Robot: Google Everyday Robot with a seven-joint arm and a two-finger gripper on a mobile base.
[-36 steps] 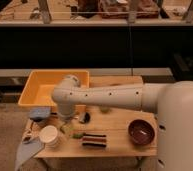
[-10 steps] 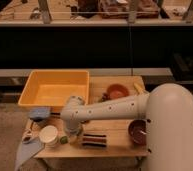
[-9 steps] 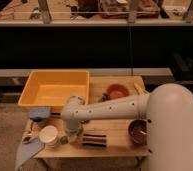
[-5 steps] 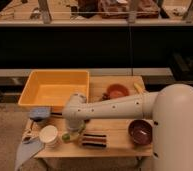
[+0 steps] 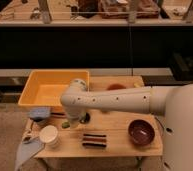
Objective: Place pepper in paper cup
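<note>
Pincer (image 5: 80,119): low over the left half of the worktop (image 5: 117,120), clenched on the pepper.
Pepper (image 5: 66,124): held in the pincer, above the left half of the worktop.
Paper cup (image 5: 50,136): upright, front-left corner, apart from the pepper.

Against 1 s ago, the white robot arm (image 5: 110,102) has lifted and drawn back. Its bend now stands higher, by the front right corner of the yellow plastic bin (image 5: 47,90). The pale gripper (image 5: 83,119) has come up with it and hangs below the bend, holding the small slim green pepper (image 5: 66,124). The round dark brown bowl (image 5: 141,132), partly covered then, shows whole.
</note>
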